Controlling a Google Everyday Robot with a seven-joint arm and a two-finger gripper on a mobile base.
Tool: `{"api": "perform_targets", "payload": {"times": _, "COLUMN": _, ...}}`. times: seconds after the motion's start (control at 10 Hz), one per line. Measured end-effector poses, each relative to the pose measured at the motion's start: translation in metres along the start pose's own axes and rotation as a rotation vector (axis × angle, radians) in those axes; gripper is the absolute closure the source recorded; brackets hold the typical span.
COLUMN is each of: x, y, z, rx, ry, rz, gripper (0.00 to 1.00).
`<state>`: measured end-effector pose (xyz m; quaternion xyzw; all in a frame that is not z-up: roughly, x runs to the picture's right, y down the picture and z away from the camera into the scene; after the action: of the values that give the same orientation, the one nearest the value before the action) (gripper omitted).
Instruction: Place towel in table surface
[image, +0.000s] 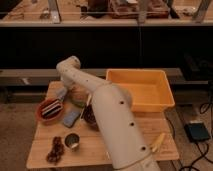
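Observation:
My arm rises from the bottom of the camera view to an elbow at the table's back left, then bends down. The gripper (63, 91) hangs at its end over the back-left part of the light wooden table surface (130, 131). It is shut, and the small pale grey-blue towel (60, 95) shows right at its tip, just above the red bowl. The arm hides most of the gripper's fingers.
A red bowl (50, 110) with dark contents sits at the left, with a flat blue pad (71, 118) beside it. A brown bowl (90, 117) is half hidden by the arm. A small cup (72, 141), a dark bunch (54, 150) and a yellow stick (157, 142) lie in front. An orange-yellow bin (141, 90) fills the back right.

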<state>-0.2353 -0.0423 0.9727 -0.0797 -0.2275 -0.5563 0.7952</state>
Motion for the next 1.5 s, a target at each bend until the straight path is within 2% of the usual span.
{"api": "perform_targets", "payload": {"times": 0.2, "x": 0.017, "y": 0.015, "z": -0.049, "rx": 0.028, "ry": 0.032, "rz": 0.063, "gripper": 1.0}}
{"api": "perform_targets", "payload": {"times": 0.4, "x": 0.026, "y": 0.025, "z": -0.1, "rx": 0.057, "ry": 0.071, "rz": 0.097, "gripper": 1.0}}
{"api": "perform_targets", "payload": {"times": 0.6, "x": 0.032, "y": 0.038, "z": -0.142, "rx": 0.077, "ry": 0.118, "rz": 0.125, "gripper": 1.0}}
{"api": "perform_targets", "payload": {"times": 0.8, "x": 0.042, "y": 0.066, "z": -0.177, "rx": 0.093, "ry": 0.18, "rz": 0.19, "gripper": 1.0}}
{"api": "perform_targets", "payload": {"times": 1.0, "x": 0.047, "y": 0.076, "z": -0.187, "rx": 0.102, "ry": 0.201, "rz": 0.241, "gripper": 1.0}}
{"api": "perform_targets", "payload": {"times": 1.1, "x": 0.052, "y": 0.079, "z": -0.182, "rx": 0.106, "ry": 0.192, "rz": 0.249, "gripper": 1.0}}
{"api": "perform_targets", "payload": {"times": 1.3, "x": 0.054, "y": 0.069, "z": -0.162, "rx": 0.113, "ry": 0.164, "rz": 0.258, "gripper": 1.0}}
{"api": "perform_targets", "payload": {"times": 1.5, "x": 0.057, "y": 0.04, "z": -0.13, "rx": 0.118, "ry": 0.131, "rz": 0.26, "gripper": 1.0}}
